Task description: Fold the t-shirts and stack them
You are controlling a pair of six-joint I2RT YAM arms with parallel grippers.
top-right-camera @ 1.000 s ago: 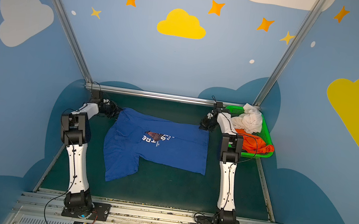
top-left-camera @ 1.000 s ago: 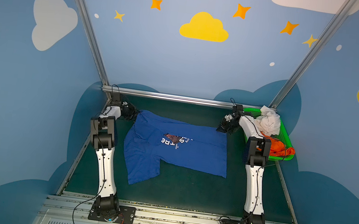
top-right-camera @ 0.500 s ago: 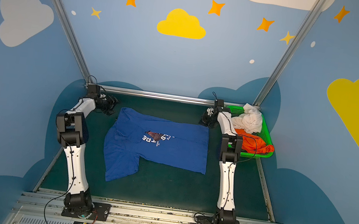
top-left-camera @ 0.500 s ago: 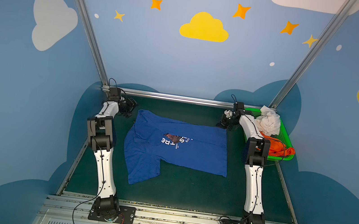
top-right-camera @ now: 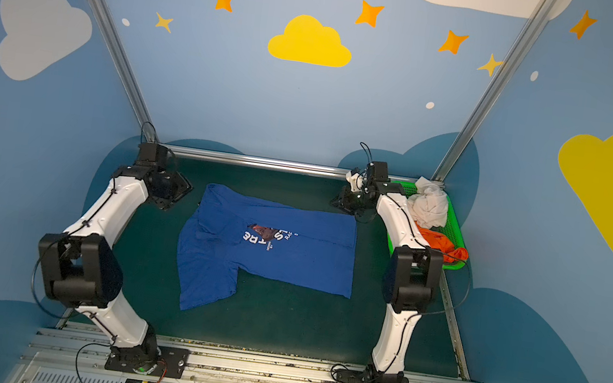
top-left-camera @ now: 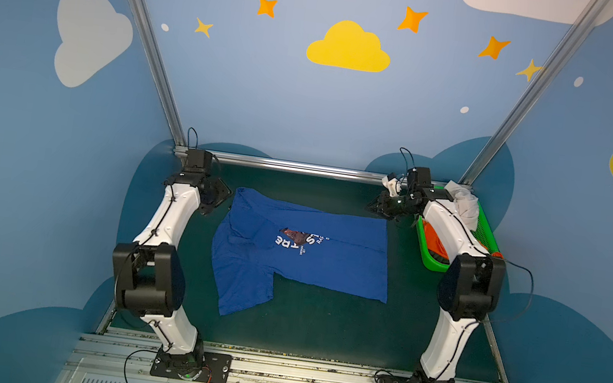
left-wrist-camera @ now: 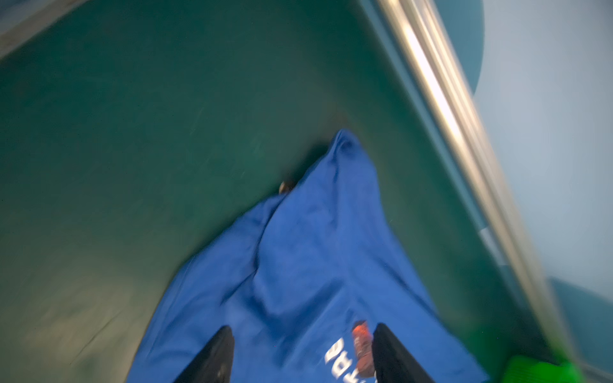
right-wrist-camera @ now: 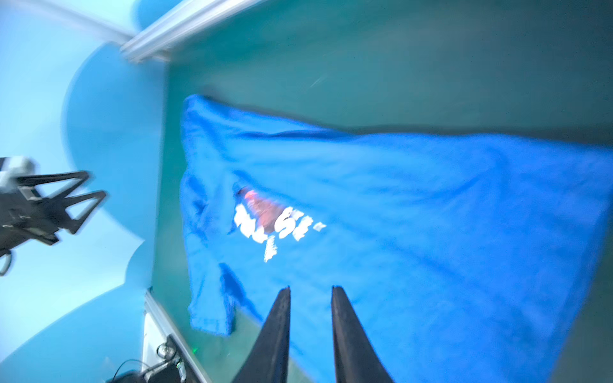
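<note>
shirt, blue [top-left-camera: 301, 248], lies spread mid-worktop [top-left-camera: 319, 323], print up, one sleeve toward the near edge. left gripper [left-wrist-camera: 303, 328] sits just beside its far left corner, fingers spread, empty. right gripper [right-wrist-camera: 311, 288] is by its far right corner, fingers narrowly parted, empty. white shirt [top-right-camera: 429, 206] and orange shirt [top-right-camera: 439, 242] fill the basket [top-right-camera: 454, 220] at the worktop's far right corner.

We look down from high on the whole table [top-left-camera: 318, 335] in both top views; both wrist views share the blue t-shirt [left-wrist-camera: 315, 265] close up
</note>
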